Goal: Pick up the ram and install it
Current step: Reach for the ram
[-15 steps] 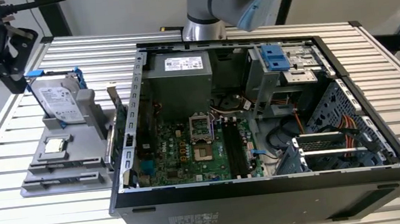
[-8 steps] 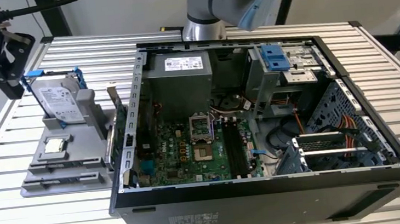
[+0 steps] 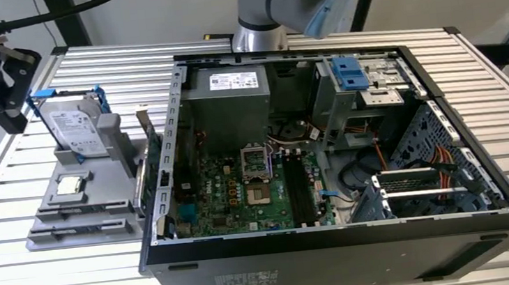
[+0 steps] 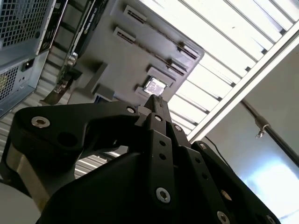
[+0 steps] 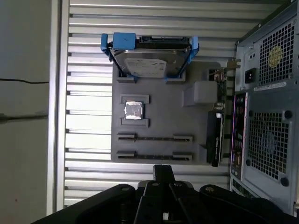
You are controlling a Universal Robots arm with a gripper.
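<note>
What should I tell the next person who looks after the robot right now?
The gripper is shut and holds nothing, off to one side of the gray holder.
The ram stands in the gray holder's long slot, untouched.
Done: nothing yet.
Left: picking the ram up and fitting it into the memory slots inside the open computer.

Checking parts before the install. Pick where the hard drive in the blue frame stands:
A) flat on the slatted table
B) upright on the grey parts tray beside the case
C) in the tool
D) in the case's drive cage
B: the hard drive stands upright on the grey parts tray, at the exterior view's left of the open computer case.
</note>
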